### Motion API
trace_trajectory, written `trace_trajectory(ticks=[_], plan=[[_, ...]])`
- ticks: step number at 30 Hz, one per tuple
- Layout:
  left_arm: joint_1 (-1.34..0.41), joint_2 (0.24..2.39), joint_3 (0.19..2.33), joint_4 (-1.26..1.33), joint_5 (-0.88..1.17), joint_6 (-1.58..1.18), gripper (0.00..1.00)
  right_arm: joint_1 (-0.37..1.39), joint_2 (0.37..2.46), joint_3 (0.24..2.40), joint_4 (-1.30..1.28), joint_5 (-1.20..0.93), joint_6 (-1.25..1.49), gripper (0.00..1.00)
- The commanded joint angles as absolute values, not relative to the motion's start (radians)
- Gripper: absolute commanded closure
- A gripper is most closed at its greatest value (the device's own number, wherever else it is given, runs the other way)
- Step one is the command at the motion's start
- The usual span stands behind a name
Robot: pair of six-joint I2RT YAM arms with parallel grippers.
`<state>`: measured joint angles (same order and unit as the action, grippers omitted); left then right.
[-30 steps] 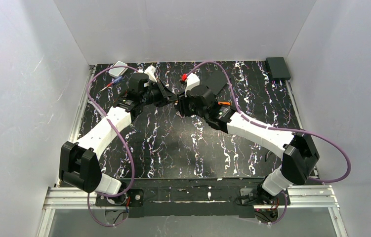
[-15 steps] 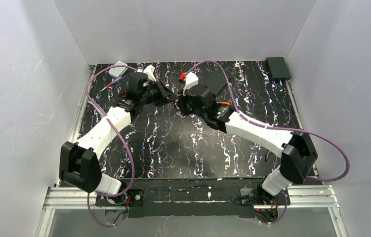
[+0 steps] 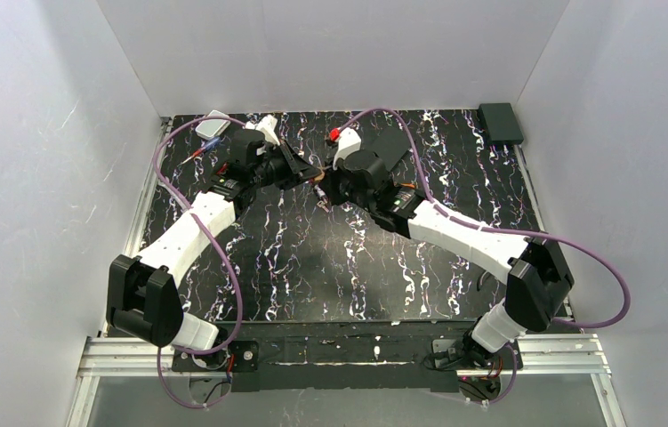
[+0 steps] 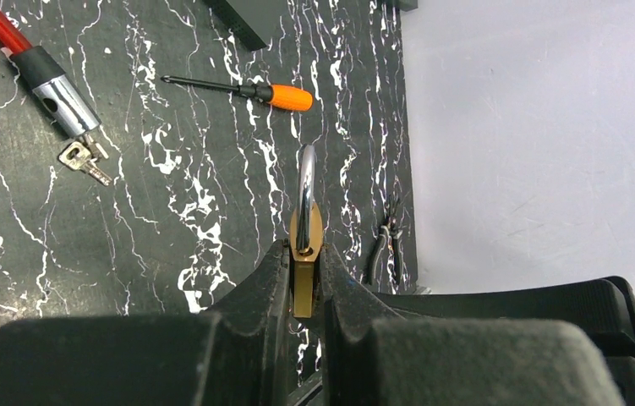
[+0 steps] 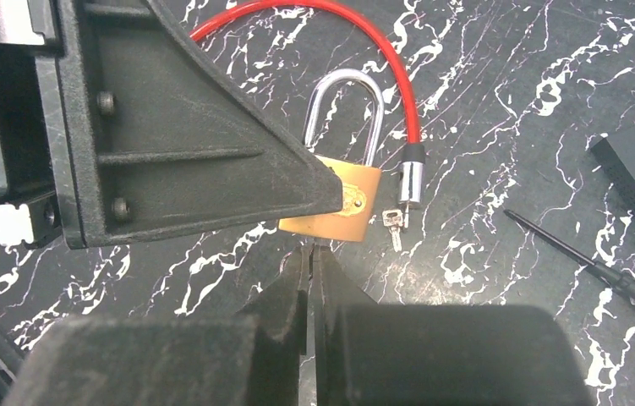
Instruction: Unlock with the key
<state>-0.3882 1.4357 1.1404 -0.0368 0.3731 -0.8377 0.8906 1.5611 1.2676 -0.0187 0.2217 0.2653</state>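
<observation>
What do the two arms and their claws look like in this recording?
The left arm and right arm have white link shells with black joint housings at elbow and wrist. A purple cable loops loosely along each arm. The left claw and right claw are matte black, with blocky fingers tapering to narrow tips.

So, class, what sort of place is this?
Probably a robotics lab test cell: plain white walls box in a black white-veined tabletop, two white-and-black robot arms are bolted at its edge, with practice props such as a small brass padlock and an orange-handled screwdriver.
</observation>
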Motion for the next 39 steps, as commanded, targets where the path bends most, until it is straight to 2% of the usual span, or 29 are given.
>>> trace_trajectory(ticks=[1, 6, 15, 22, 31, 39], plan=[[-0.39, 1.373, 1.159, 0.043, 0.447, -0.843, 1.0, 0.849, 1.513, 1.247, 0.058, 0.222, 0.287, 0.99], [-0.39, 1.365, 1.159, 0.081, 0.502, -0.855, 1.0, 0.804, 1.488, 1.217, 0.083, 0.158, 0.301, 0.99], [-0.388, 1.369, 1.124, 0.292, 0.669, -0.947, 1.0, 0.634, 1.439, 1.113, 0.226, -0.131, 0.397, 0.99], [-0.385, 1.4, 1.1, 0.448, 0.747, -1.044, 1.0, 0.573, 1.436, 1.071, 0.33, -0.277, 0.457, 0.99], [-0.382, 1.416, 1.077, 0.636, 0.829, -1.136, 1.0, 0.446, 1.458, 0.958, 0.669, -0.528, 0.727, 0.99], [-0.382, 1.436, 1.063, 0.818, 0.888, -1.224, 1.0, 0.419, 1.505, 0.958, 0.856, -0.665, 0.878, 0.99]])
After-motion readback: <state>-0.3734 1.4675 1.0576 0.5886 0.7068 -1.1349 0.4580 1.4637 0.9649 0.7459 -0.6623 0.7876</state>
